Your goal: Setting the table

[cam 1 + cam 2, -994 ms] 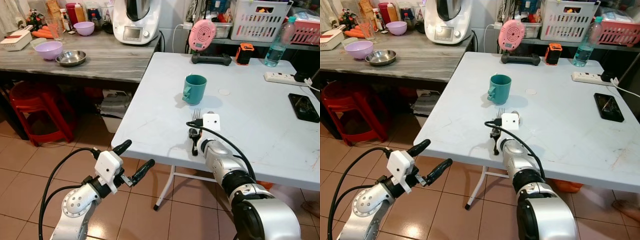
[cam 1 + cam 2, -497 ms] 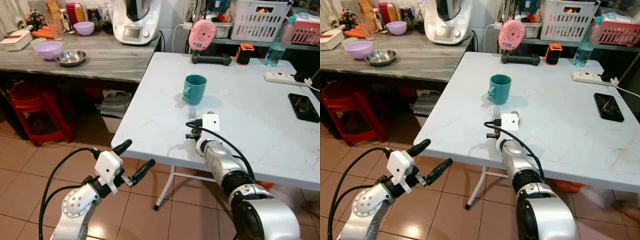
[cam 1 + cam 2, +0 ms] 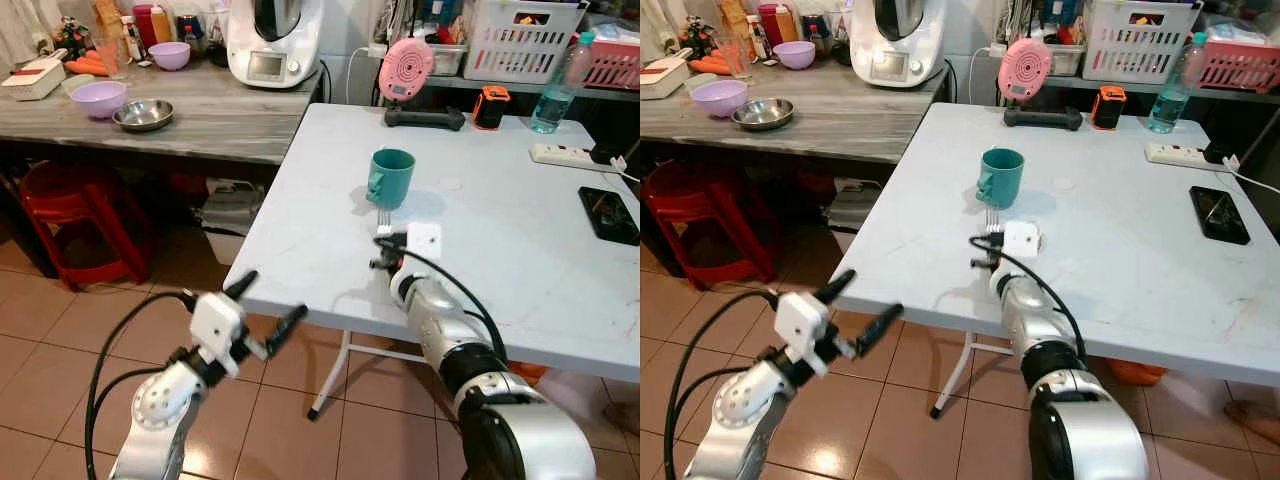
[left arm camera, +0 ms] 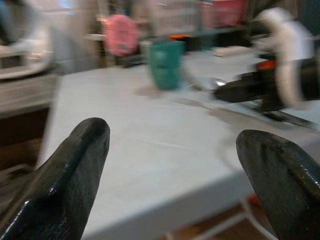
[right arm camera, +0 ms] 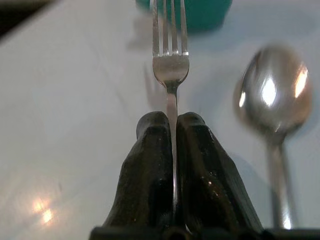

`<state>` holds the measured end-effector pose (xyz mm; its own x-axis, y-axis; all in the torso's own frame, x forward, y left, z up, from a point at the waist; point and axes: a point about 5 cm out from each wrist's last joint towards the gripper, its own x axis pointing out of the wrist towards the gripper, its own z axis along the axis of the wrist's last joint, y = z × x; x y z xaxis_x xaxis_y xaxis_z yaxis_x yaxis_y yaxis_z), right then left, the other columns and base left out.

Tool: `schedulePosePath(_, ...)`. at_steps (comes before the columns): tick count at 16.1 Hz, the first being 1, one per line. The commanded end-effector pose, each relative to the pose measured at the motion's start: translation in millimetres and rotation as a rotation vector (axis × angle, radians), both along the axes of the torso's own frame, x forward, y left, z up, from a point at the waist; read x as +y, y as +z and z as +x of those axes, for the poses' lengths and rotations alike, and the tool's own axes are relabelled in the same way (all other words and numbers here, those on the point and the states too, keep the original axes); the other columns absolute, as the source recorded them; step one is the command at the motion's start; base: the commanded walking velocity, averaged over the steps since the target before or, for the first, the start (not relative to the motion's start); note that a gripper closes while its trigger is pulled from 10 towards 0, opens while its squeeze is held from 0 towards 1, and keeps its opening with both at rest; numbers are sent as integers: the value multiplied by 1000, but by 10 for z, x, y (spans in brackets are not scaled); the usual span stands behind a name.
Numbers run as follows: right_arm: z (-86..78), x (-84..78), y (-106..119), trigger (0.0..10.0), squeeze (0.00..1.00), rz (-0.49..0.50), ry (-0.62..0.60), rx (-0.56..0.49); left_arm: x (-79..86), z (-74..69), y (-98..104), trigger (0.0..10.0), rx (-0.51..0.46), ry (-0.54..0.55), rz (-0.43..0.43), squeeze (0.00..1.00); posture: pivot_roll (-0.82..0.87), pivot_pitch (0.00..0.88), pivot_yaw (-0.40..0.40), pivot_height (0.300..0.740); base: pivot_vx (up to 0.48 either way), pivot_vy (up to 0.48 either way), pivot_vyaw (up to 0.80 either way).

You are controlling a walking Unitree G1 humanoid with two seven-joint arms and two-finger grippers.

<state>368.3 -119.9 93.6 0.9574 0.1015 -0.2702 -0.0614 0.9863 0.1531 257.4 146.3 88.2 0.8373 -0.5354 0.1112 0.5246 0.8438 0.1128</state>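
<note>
Overhead, the right gripper (image 3: 384, 240) holds the fork (image 3: 383, 217) low over the white table (image 3: 520, 240), tines toward the teal mug (image 3: 390, 177). Right wrist view: fingers pinch the handle beside a spoon (image 5: 272, 107); advisable to lower flat, parallel. Left gripper (image 4: 172, 170) moves, spread wide.

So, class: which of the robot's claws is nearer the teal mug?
Right. The right claw is over the table just short of the teal mug, holding a fork; the left claw hangs open off the table's near edge.
</note>
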Motion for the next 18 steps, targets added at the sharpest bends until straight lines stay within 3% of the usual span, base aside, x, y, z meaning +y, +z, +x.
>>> schedulePosePath(1,24,-55,137,0,0,14,-23,-81,76,78,33,10000,-19,100,-7,0,50,0,-31,740,0,0,0)
schedulePosePath(2,11,-91,166,10000,0,15,-33,-97,127,116,35,10000,-13,176,-38,0,48,0,-35,740,0,0,0)
schedulePosePath(3,6,-113,168,10000,0,4,-44,-97,142,125,30,10000,-8,198,-47,0,47,0,-39,740,0,0,0)
schedulePosePath(4,-61,-181,299,10000,0,-80,-73,-220,260,184,-21,10000,36,333,-64,0,42,0,-43,740,0,0,0)
schedulePosePath(5,-88,-207,339,10000,0,-114,-91,-258,284,200,-41,10000,51,363,-71,0,39,0,-45,740,0,0,0)
schedulePosePath(6,-156,-213,427,10000,0,-46,-61,-338,346,240,-54,10000,60,432,-53,0,31,0,-43,740,0,0,0)
schedulePosePath(7,-213,-267,422,10000,0,-47,-73,-340,366,271,-54,10000,68,459,-67,0,28,0,-42,740,0,0,0)
schedulePosePath(10,-359,-430,416,10000,0,-126,-128,-378,330,362,-18,10000,66,475,-85,0,19,0,-43,740,0,0,0)
schedulePosePath(13,-529,-559,397,10000,0,-88,-125,-354,271,401,8,10000,60,477,-110,0,10,0,-38,740,0,0,0)
schedulePosePath(18,-785,-666,312,10000,0,-152,-144,-360,281,304,-17,10000,54,419,-123,0,4,0,-32,740,0,0,0)
